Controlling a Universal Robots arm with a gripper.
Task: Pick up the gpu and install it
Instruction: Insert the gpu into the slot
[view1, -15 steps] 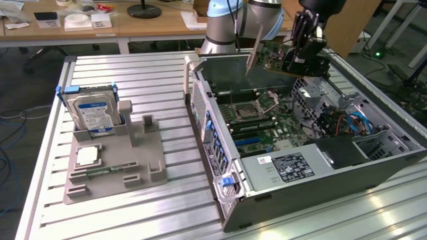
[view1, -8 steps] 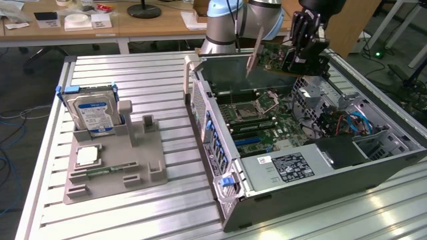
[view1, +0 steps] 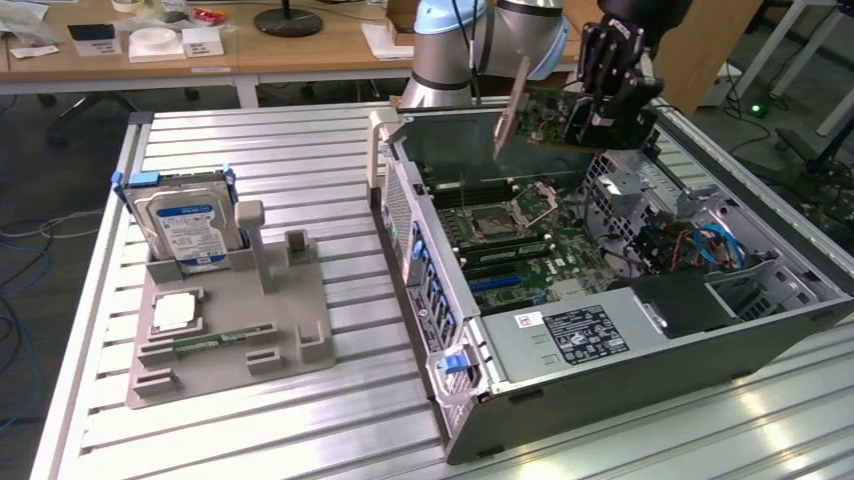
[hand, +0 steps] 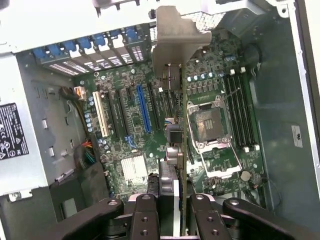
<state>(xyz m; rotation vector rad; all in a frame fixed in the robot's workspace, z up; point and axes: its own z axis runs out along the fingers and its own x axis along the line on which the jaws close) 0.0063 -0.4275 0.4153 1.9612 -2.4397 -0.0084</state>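
Aluminium slatted table (view1: 294, 160) bears open case (view1: 627, 370); tool (view1: 594, 125) holds gpu (view1: 541, 115); wooden desks (view1: 200, 55) behind.

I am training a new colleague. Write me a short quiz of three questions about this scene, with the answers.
1. True or false: the gripper holds the graphics card above the open computer case.
2. Where is the hard drive? A) inside the case; B) upright in the grey holder on the table; C) in the gripper.
3. Short answer: does the card sit in a motherboard slot yet?
Key: 1 true; 2 B; 3 no, it hangs in the air.
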